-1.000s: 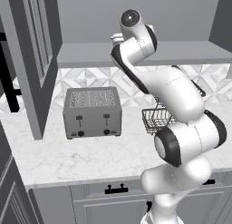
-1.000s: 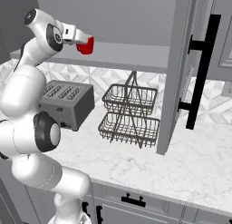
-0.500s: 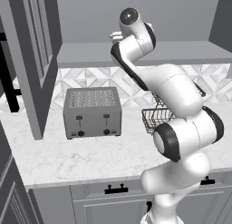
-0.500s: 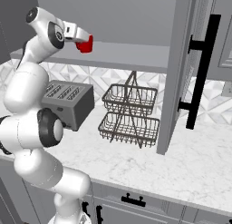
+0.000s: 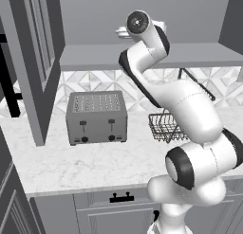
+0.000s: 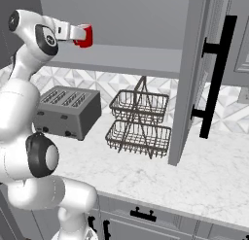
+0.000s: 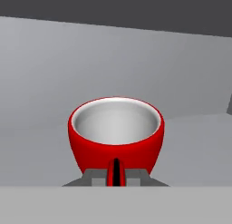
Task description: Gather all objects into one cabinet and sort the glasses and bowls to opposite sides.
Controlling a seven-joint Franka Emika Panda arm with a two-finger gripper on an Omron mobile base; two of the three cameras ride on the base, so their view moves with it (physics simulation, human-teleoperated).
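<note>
**Red cup pinched at the cabinet shelf**

The end effector is clamped on the handle of a red cup, which sits upright directly ahead of it, over the grey shelf of the open cabinet, mouth up.

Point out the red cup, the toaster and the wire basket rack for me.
red cup (image 7: 116, 146): hand view, front of its outer wall.
toaster (image 5: 97, 119): left base view, middle of its front face.
wire basket rack (image 6: 139, 118): right base view, between its two tiers.
</note>
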